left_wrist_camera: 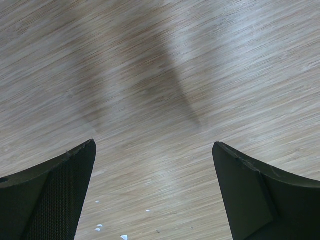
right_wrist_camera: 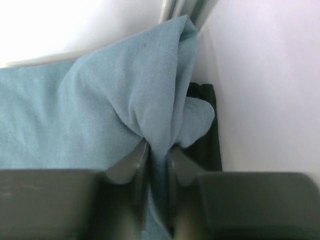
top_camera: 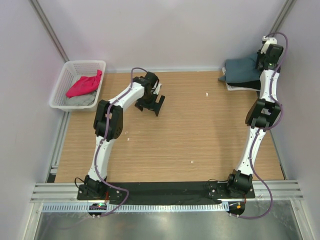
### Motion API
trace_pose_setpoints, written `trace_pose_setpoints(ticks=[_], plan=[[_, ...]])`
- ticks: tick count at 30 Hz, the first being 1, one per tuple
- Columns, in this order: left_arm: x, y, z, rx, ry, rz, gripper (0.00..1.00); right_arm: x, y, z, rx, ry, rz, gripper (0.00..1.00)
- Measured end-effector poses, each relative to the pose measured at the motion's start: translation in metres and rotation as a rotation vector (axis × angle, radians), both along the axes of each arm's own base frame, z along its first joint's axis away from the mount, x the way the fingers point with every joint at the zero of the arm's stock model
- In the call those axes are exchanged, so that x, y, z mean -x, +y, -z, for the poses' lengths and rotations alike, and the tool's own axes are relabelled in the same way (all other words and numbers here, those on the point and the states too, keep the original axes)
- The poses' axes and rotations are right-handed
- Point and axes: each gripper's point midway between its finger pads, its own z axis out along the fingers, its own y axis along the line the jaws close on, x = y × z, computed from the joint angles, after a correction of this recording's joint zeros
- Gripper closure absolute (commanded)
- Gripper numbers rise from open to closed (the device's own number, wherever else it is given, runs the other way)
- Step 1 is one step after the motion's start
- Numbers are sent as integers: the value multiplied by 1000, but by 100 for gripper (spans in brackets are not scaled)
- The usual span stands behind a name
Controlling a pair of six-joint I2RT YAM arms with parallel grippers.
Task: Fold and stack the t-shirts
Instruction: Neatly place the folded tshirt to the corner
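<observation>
Far right corner of the bench (top_camera: 190, 130): blue-grey shirt (top_camera: 242, 69) folded flat against the wall, lying on a black shirt (top_camera: 250, 84) of which only a dark edge shows. Right claw (top_camera: 267, 59) down in that corner, its arm stretched along the right side of the bench.

Seen from the right wrist: right claw (right_wrist_camera: 157, 150) clamped on a pinched ridge of the blue-grey shirt (right_wrist_camera: 90, 115), both fingers (right_wrist_camera: 131, 165) pressed flat against the cloth, the gathered fold standing up between them toward the corner post. Narrow strip of the black shirt (right_wrist_camera: 204, 135) just beside that fold, tight against the white wall (right_wrist_camera: 265, 100).

Far left corner: white mesh basket (top_camera: 60, 90) at the bench's left edge. Inside it, pink shirt (top_camera: 84, 85) crumpled on top of a light grey shirt (top_camera: 82, 100).

Left claw (top_camera: 151, 106) over the wood at the far middle-left, well apart from both the basket and the stack, pointing downward.

Seen from the left wrist: left claw (left_wrist_camera: 154, 147) spread wide apart, dark fingers (left_wrist_camera: 60, 190) at either side, wood grain and a soft shadow between them. A few small white scraps (left_wrist_camera: 122, 236) on the wood near the left finger; more such specks scattered across the bench in the top view.
</observation>
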Motion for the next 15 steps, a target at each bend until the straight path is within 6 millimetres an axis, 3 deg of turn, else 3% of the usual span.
trace_pose_setpoints(ticks=[1,4,8,11,15], plan=[[0,0,0,0,0,0,0,0,-1,-1,5,0,7,45],[0,0,0,2,0,0,0,1,-6,-11,32,-11,29,24],[-5,-3,-8,10,-19,0,0,10,-4,-43,42,-37,38,15],[-21,-10,-30,40,-81,0,0,30,9,-98,36,-95,23,15],[-40,-21,-69,95,-179,1,0,81,46,-204,-2,-248,-34,15]])
